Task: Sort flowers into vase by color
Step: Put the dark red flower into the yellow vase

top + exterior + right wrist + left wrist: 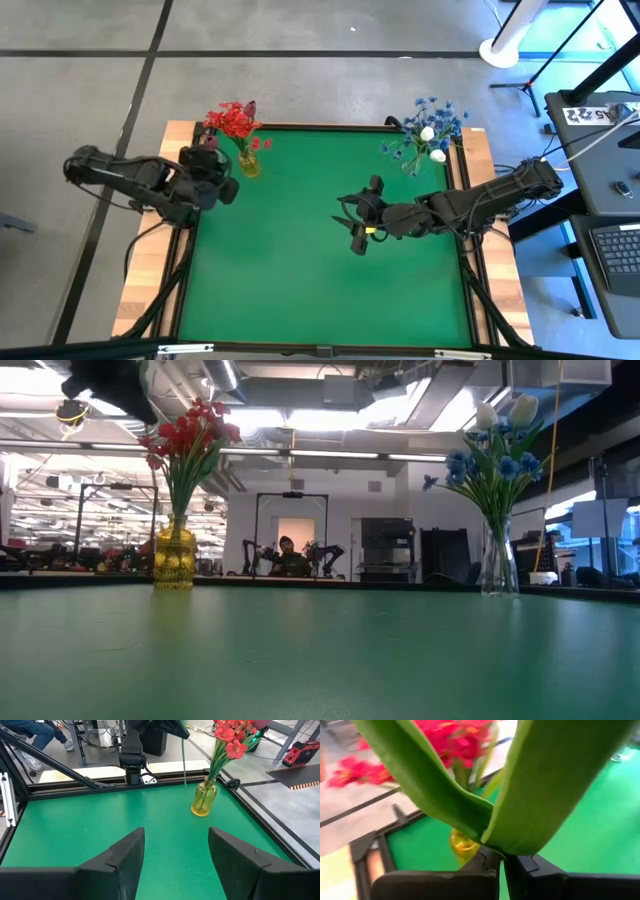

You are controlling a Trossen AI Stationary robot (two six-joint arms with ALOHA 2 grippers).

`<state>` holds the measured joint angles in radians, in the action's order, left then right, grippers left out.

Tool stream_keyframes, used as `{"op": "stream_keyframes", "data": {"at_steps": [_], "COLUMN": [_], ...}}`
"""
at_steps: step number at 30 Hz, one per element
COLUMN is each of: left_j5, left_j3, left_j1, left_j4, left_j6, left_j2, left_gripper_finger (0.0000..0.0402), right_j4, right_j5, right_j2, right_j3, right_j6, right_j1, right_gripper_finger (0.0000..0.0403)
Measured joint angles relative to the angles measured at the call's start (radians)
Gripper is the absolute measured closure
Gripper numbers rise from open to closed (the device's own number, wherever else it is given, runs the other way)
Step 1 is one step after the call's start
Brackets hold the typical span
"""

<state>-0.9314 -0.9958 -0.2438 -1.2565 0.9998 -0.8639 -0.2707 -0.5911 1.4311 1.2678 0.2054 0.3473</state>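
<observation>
A yellow vase (248, 163) with red flowers (234, 121) stands at the mat's far left; it also shows in the low view (175, 560) and the right wrist view (204, 800). A clear vase (412, 163) with blue and white flowers (432, 125) stands at the far right. My left gripper (208, 152) hovers just left of the yellow vase, shut on a green-leaved flower stem (520, 785). My right gripper (358, 228) stands open over the mat's middle right, with nothing between its fingers (125, 860). My left gripper pinches the flower between its two fingers where two broad green leaves join the stem (492, 842). The leaves spread out past the fingertips. The thin bare stem end (184, 765) hangs straight down below the gripper, clear of the mat and left of the yellow vase.
The green mat (300, 280) lies bare across its middle and near half. A black frame and wooden table edges (150, 270) border it. Beyond the table are a computer desk (610, 230) at the right and, in the low view, a seated person (288, 558) far back.
</observation>
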Motion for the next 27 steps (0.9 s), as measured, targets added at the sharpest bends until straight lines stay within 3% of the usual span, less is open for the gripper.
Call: {"op": "stream_keyframes", "data": {"at_steps": [11,27], "left_j5": [-0.149,-0.119], "left_j3": [0.0,-0.108], "left_j1": [0.116,0.147], "left_j4": [-0.027,0.048], "left_j6": [-0.005,-0.151], "left_j2": [0.003,0.003], "left_gripper_finger": [0.0396,0.0391], "right_j4": [-0.002,-0.024], "right_j5": [0.0,0.0], "right_j2": [0.0,0.025], "right_j3": [0.0,-0.002], "right_j6": [0.0,0.001], "right_j1": [0.0,-0.001], "right_gripper_finger": [0.0187,0.0187]}}
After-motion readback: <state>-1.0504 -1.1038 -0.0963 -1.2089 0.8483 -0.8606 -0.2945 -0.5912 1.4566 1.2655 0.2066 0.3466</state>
